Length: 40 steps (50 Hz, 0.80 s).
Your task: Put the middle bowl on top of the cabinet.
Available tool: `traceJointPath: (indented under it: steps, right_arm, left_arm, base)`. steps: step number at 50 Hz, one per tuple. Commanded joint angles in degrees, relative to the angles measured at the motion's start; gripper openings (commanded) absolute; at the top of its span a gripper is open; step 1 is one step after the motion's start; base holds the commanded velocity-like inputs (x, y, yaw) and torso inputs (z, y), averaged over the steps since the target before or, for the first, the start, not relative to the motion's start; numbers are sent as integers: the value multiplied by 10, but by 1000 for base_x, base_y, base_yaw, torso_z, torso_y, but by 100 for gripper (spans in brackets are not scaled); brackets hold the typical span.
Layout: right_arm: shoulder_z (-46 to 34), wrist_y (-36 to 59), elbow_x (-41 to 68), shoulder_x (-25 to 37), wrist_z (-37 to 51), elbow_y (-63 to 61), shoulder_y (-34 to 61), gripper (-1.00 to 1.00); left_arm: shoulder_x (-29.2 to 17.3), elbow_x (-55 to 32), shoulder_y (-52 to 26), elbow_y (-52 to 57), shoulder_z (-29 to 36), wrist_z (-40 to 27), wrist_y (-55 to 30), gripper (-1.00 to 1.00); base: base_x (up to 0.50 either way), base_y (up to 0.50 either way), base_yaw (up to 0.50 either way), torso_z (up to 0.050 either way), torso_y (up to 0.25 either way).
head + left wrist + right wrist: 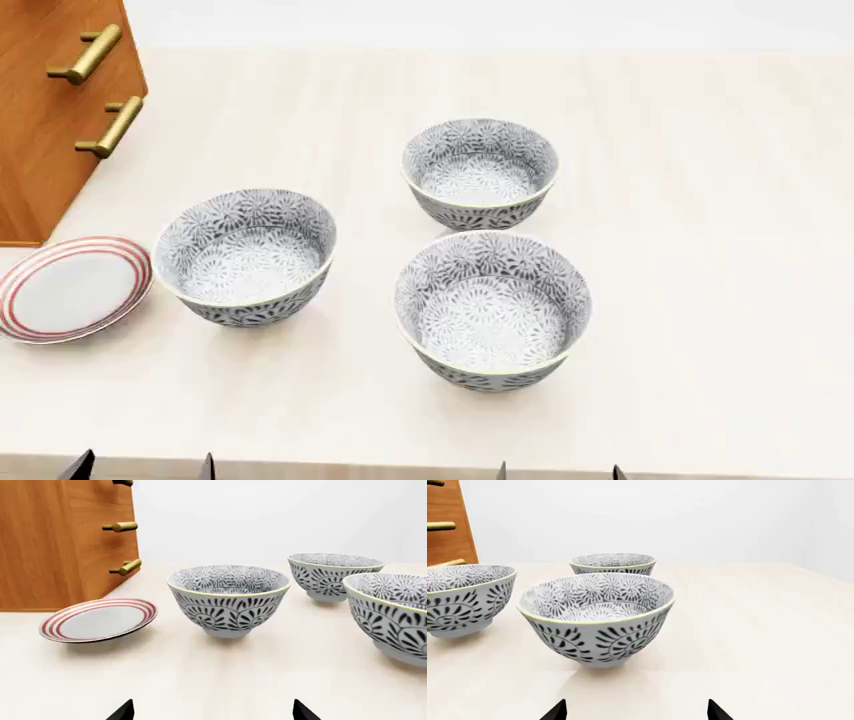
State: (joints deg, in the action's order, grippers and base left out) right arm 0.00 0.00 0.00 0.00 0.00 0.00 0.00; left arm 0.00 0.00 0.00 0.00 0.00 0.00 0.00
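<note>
Head view: three patterned bowls on desk [694,150], middle bowl [493,308] second nearest, upright, between its two twins, well apart from cabinet [47,120] at far left. Approach step, nothing gripped. Left pincer [213,712] and right pincer [636,711] both spread, empty. Next: probably left pincer over rim, then lift high. Both wrists show cabinet drawer fronts side-on; cabinet top unseen anywhere.

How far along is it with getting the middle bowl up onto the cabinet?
Nothing looks done yet. All three patterned bowls sit on the table, and the middle bowl is untouched, apart from the cabinet. Nothing is in hand: the left claw and right claw are both open and empty, short of the bowls. Gripping, lifting and placing it on top all remain.
</note>
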Motion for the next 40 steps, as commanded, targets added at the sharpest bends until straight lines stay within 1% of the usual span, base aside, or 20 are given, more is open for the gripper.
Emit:
traceJointPath:
  steps: [1, 6, 7, 8, 15, 17, 19, 21, 23, 24, 25, 26, 27, 28, 29, 31, 33, 38, 39, 40]
  right_arm:
    - [-18, -2, 14, 14, 17, 4, 2, 100]
    - [-23, 10, 20, 23, 33, -26, -7, 100]
    - [-24, 11, 20, 24, 35, -29, -9, 100]
    - [-25, 14, 19, 25, 40, -37, -10, 100]
    - [-35, 30, 17, 32, 58, -75, -19, 100]
    - [-33, 45, 20, 35, 64, -112, -28, 100]
    - [-25, 53, 24, 37, 74, -147, -39, 100]
    - [-9, 54, 28, 42, 86, -199, -61, 100]
    - [17, 53, 30, 48, 105, -253, -88, 100]
    - [44, 37, 45, 50, 113, -288, -111, 100]
    - [57, 40, 49, 53, 119, -308, -124, 100]
    - [84, 21, 59, 56, 126, -341, -148, 100]
    - [98, 19, 67, 57, 131, -357, -159, 100]
    - [130, -2, 86, 55, 139, -379, -182, 100]
    - [145, -12, 95, 55, 143, -391, -193, 100]
    - [182, -42, 93, 49, 161, -416, -221, 100]
    - [217, -72, 100, 39, 179, -430, -243, 100]
    - [293, -120, 133, 26, 211, -475, -303, 100]
    - [330, -152, 157, 22, 210, -481, -338, 100]
    - [342, -159, 163, 21, 213, -485, -350, 100]
  left_arm:
    - [-13, -13, -2, -4, 15, -15, 3, 100]
    - [-23, -37, 4, 24, 19, -17, -15, 100]
    - [-25, -39, 5, 24, 20, -18, -14, 100]
    - [-30, -21, 4, 22, 28, -26, -8, 100]
    - [-38, -34, 10, 53, 32, -32, -32, 100]
    - [-47, -43, 4, 112, 41, -22, -85, 100]
    - [-56, -28, -2, 159, 53, -26, -124, 100]
    - [-52, -51, -9, 225, 40, -31, -165, 100]
    - [-51, -63, -19, 262, 35, -37, -204, 100]
    - [-49, -56, -29, 281, 37, -50, -234, 100]
    - [-52, -52, -33, 290, 39, -53, -240, 100]
    - [-52, -33, -52, 302, 41, -72, -276, 100]
    - [-45, -31, -59, 305, 37, -86, -292, 100]
    - [-39, -38, -66, 309, 29, -91, -295, 100]
    - [-37, -47, -70, 315, 25, -92, -311, 100]
    - [-36, -71, -66, 319, 7, -86, -304, 100]
    - [-31, -84, -64, 334, -7, -97, -322, 100]
    - [-44, -61, -58, 346, 2, -115, -305, 100]
    - [-47, -63, -58, 353, -2, -116, -306, 100]
    - [-50, -61, -60, 353, -4, -118, -301, 100]
  base:
    - [0, 0, 0, 0, 0]
    - [0, 0, 0, 0, 0]
    - [0, 0, 0, 0, 0]
    - [0, 0, 0, 0, 0]
    - [0, 0, 0, 0, 0]
    - [0, 0, 0, 0, 0]
    - [0, 0, 0, 0, 0]
    - [0, 0, 0, 0, 0]
    - [0, 0, 0, 0, 0]
    - [0, 0, 0, 0, 0]
    - [0, 0, 0, 0, 0]
    - [0, 0, 0, 0, 0]
    - [0, 0, 0, 0, 0]
    - [0, 0, 0, 0, 0]
    - [0, 0, 0, 0, 0]
    - [0, 0, 0, 0, 0]
    - [0, 0, 0, 0, 0]
    - [0, 0, 0, 0, 0]
    - [0, 0, 0, 0, 0]
    - [0, 0, 0, 0, 0]
